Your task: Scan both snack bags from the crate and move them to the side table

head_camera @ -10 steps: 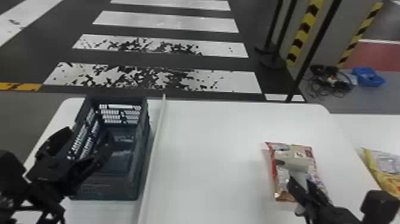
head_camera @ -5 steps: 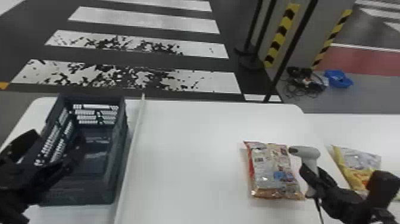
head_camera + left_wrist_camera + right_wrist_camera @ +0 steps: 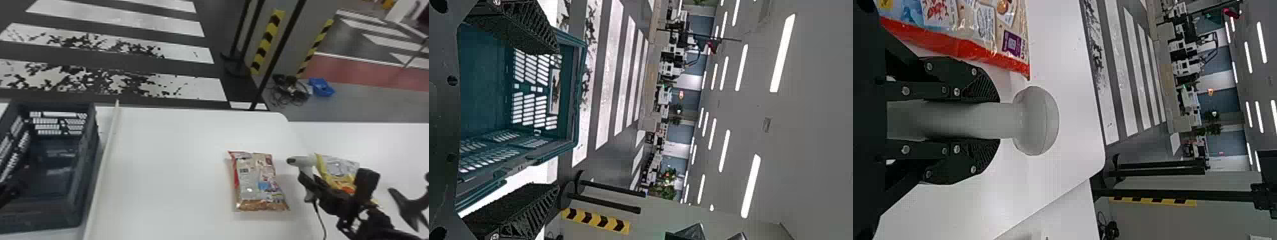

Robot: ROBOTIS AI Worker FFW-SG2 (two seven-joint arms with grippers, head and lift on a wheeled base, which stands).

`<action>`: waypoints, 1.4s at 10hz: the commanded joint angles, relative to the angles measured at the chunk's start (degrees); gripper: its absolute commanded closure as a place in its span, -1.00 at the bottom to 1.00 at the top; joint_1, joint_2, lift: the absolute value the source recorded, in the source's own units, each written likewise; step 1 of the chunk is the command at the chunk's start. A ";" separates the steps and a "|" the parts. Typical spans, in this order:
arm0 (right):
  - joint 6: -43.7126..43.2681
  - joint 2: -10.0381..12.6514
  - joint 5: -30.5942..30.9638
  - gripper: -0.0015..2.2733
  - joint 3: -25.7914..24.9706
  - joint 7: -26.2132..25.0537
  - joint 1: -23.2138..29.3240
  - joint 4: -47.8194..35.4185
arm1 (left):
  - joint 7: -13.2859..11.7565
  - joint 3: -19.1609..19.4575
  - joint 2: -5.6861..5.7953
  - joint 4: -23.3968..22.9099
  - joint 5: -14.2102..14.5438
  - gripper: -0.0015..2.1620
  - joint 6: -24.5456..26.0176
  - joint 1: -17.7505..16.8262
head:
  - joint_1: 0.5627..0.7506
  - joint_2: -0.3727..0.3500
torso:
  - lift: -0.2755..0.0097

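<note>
Two bags [image 3: 260, 183], one crate [image 3: 90, 153]: left tool [image 3: 12, 191] stands spread, right tool [image 3: 309, 182] pinches one scanner [image 3: 302, 161].

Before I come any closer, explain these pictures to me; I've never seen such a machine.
This is a two-armed robot. One picture looks down from its head; the other two come from its wrists and are turned sideways.

On the white table stands a dark blue-grey plastic crate, on the robot's left. Farther right lies a red and beige snack bag. A yellow and silver snack bag lies on the white side table.

The right hand holds a pale grey, round-headed scanner by its handle. The left hand is open and empty, at the crate.
</note>
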 commanded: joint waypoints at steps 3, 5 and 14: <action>-9.52 -2.27 6.11 0.97 6.05 -0.02 -5.20 13.60 | -0.02 0.37 0.00 0.00 0.03 -0.97 -0.17 0.01 | 0.41 -0.90 | 0.26; -11.80 -2.18 5.93 0.83 7.28 -0.02 -5.81 15.44 | -0.02 0.37 -0.17 0.17 -0.05 -0.97 -0.88 0.01 | 0.41 -0.90 | 0.26; -0.20 5.11 5.23 -0.92 6.48 -1.08 6.41 -19.80 | -0.10 -0.25 -0.53 0.88 -0.14 -0.97 -0.70 -0.69 | 0.41 -0.57 | 0.26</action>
